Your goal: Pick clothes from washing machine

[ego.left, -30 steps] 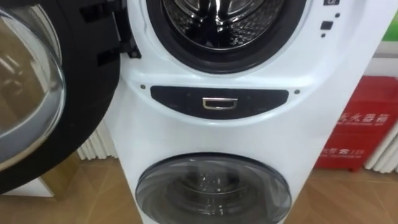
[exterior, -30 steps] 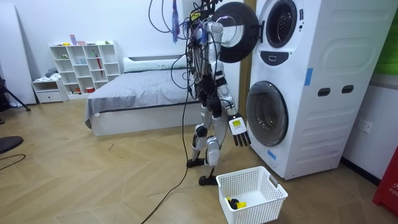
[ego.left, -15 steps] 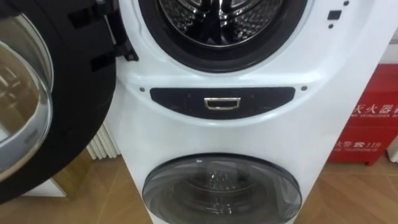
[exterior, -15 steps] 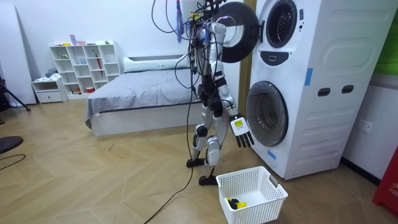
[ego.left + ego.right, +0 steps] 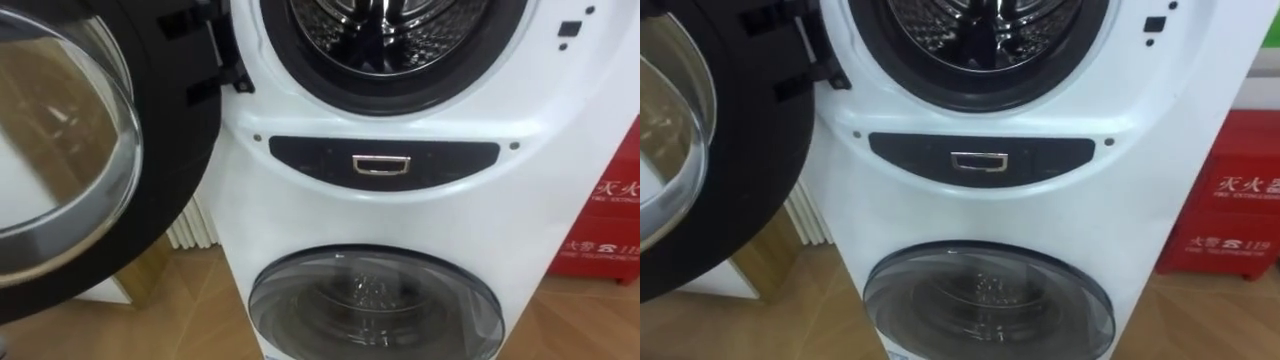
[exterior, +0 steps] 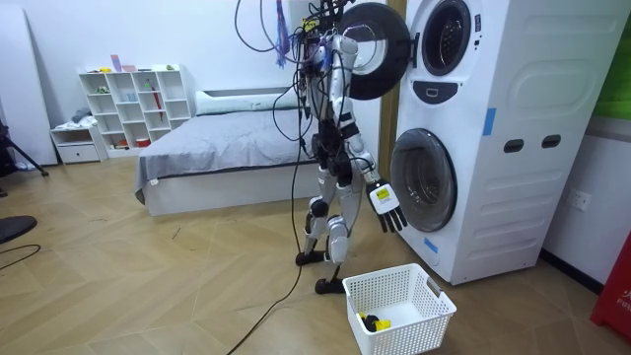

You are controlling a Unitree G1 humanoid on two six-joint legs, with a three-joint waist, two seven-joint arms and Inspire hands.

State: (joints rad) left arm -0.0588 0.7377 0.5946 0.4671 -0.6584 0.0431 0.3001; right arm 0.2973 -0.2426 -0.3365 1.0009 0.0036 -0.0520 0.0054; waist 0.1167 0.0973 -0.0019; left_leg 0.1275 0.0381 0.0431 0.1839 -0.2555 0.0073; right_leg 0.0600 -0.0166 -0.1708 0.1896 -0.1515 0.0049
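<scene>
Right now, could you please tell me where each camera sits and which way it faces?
Left eye view: on the robot's head, facing the washing machine, its open upper door at left.
Right eye view: beside it, same machine front.
Room view: across the room, side-on to the robot, right hand open by the closed lower door.
Shared: all show the open upper door.

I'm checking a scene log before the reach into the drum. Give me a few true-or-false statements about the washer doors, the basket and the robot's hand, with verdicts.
The upper door stands open. True.
The lower door stands open too. False: it is shut.
The basket hangs from the right hand. False: it stands on the floor, and the hand is open, holding nothing.
A red box stands at the right of the machine. True.
</scene>
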